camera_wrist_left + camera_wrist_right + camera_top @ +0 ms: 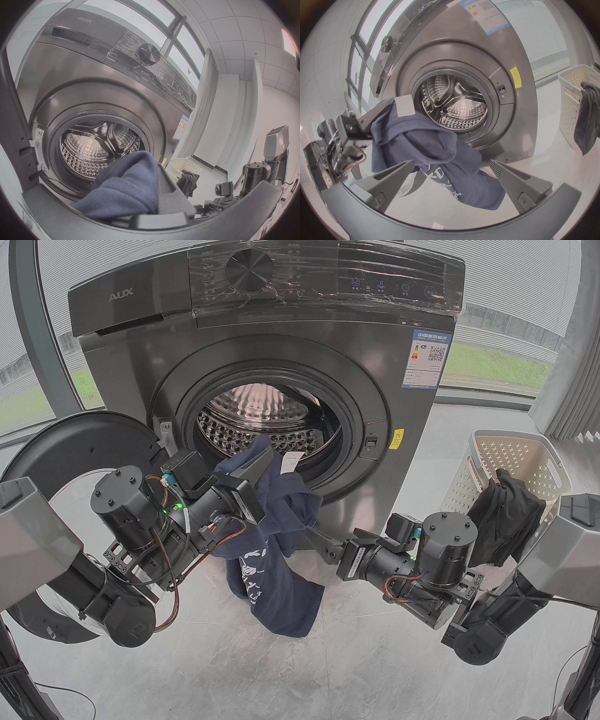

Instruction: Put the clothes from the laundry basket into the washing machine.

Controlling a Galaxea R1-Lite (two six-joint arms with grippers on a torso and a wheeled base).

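One garment is in hand: your left gripper is clamped on the upper fold of the navy shirt, held just in front of the lower lip of the washing machine opening. Most of the cloth hangs below the grip, down the machine's front toward the floor. As far as I can judge, none of it is inside the drum yet. Your right gripper sits low, just beside the hanging tail, with its jaws spread and empty. The door stands swung aside on the left.

Recommendation: carry the grip forward and well past the door seal before letting go. A release at the lip would likely let the hanging tail drag the shirt back out. Consider using the free right gripper to lift that tail over the lip. One dark garment is draped over the rim of the laundry basket, well apart to the right.
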